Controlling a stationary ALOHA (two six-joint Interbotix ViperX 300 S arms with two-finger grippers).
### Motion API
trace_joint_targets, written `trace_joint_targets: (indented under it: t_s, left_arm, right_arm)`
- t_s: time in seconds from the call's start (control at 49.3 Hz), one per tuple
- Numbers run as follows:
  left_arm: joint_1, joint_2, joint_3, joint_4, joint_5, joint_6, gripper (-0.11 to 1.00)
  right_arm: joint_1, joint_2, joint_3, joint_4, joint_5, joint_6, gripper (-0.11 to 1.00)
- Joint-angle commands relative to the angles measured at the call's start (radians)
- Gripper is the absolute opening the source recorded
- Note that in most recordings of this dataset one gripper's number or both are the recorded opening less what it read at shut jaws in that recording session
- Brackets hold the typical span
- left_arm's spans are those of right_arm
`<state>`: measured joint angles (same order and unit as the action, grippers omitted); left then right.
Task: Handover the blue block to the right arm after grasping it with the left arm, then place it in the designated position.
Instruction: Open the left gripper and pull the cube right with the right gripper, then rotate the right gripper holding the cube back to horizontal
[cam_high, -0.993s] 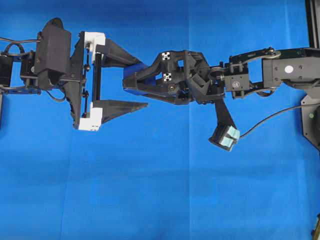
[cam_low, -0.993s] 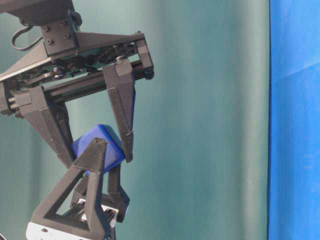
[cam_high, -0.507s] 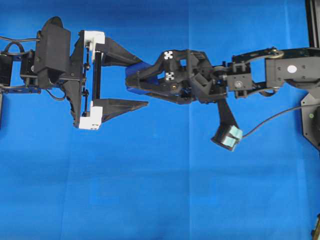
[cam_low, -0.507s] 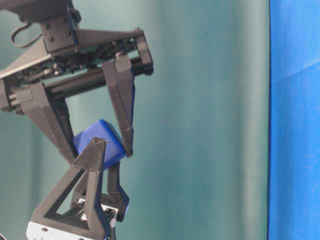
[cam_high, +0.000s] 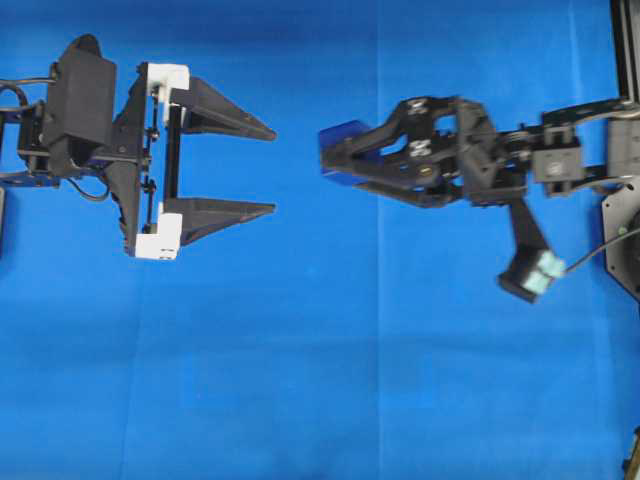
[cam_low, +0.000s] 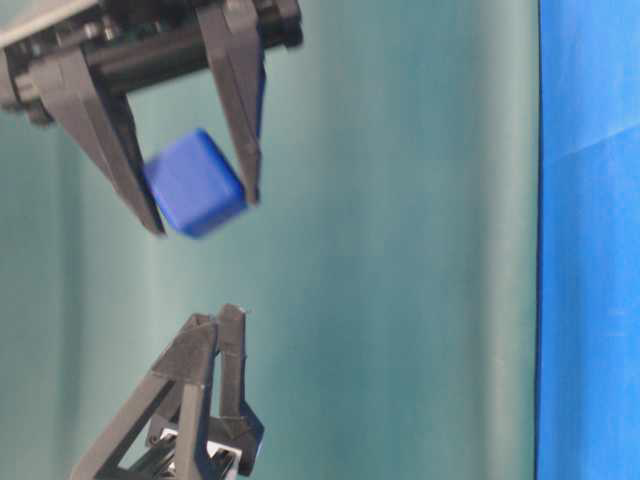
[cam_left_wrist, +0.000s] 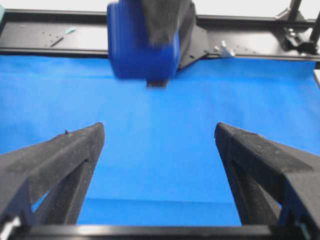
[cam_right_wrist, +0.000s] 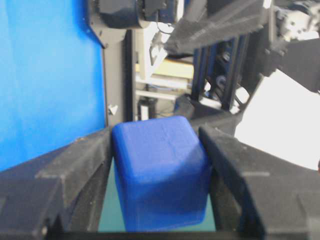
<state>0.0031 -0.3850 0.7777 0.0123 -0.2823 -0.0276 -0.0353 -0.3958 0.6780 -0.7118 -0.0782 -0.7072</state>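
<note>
The blue block (cam_right_wrist: 159, 177) sits clamped between the two black fingers (cam_right_wrist: 65, 172) of the right gripper (cam_high: 335, 165), one finger pressed against each side of it, so the jaws stand about half open and closed on the block. In the overhead view the block (cam_high: 340, 137) shows at the fingertips, at the end of the right arm (cam_high: 560, 160), held up above the blue cloth (cam_high: 320, 380) rather than resting on it. From table level the block (cam_low: 194, 184) hangs between the two finger tips near the top of the picture, slightly tilted and a little blurred. The left gripper (cam_high: 262, 170) faces the block from the other side with a clear gap between them; its fingers (cam_high: 215, 108) are spread as wide as they go and hold nothing. From the left wrist camera the block (cam_left_wrist: 142, 42) appears ahead and above, centred between the two spread fingers (cam_left_wrist: 55, 160), with blue cloth under it. The left arm (cam_high: 75, 110) carries white plastic pieces (cam_high: 160, 235) at the finger bases.
</note>
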Motion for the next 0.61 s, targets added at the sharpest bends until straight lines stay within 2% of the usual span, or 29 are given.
trace_joint_targets:
  t_s: [0.0, 0.223, 0.588]
  left_arm:
    - [0.002, -0.025, -0.003, 0.002, -0.008, 0.0, 0.93]
    - [0.002, -0.028, 0.0, 0.002, -0.009, 0.0, 0.93]
    - [0.002, -0.026, -0.003, 0.002, -0.009, 0.0, 0.93]
  right_arm:
    - [0.003, -0.055, 0.011, 0.008, 0.011, 0.011, 0.48]
    - [0.006, -0.098, 0.043, 0.006, 0.058, 0.052, 0.48]
    - [0.006, -0.094, 0.04, 0.006, 0.058, 0.054, 0.48]
